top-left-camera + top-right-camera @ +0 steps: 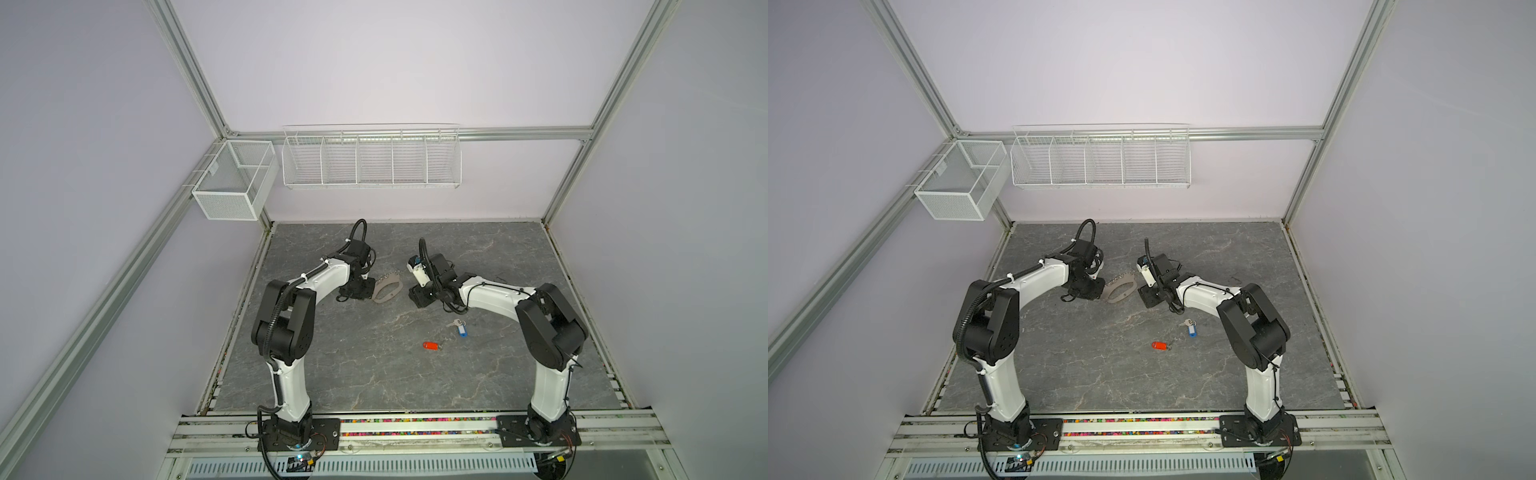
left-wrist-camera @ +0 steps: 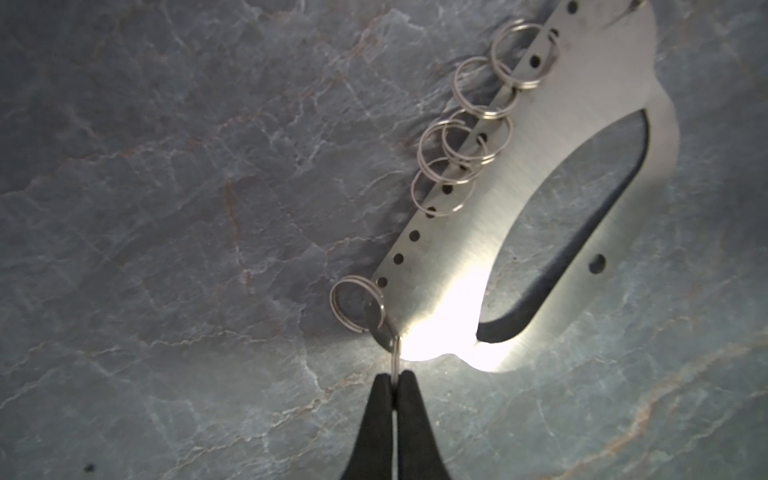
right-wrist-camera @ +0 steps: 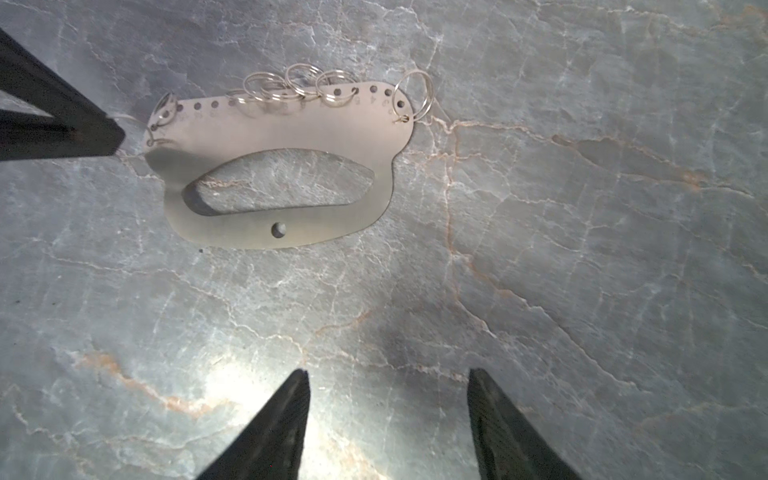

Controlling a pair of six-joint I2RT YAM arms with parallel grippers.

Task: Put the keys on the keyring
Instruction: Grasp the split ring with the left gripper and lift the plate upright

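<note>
Pinching one thin, likely slippery wire ring (image 2: pixel 395 353) on the stiff-looking flat silvery crescent keyring (image 2: pixel 498 232), the left gripper (image 2: pixel 395 380) is anchoring it while the right gripper (image 3: pixel 387 371) is hovering spread.

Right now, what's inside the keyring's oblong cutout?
Only bare grey table shows through the cutout of the keyring; nothing else sits in it. Whatever lies under the metal itself is covered.

Flat keyring (image 1: pixel 388 289) (ringed along 1 edge) lies apart from red-tagged key (image 1: pixel 431 345) and blue-tagged key (image 1: pixel 458 328).
</note>
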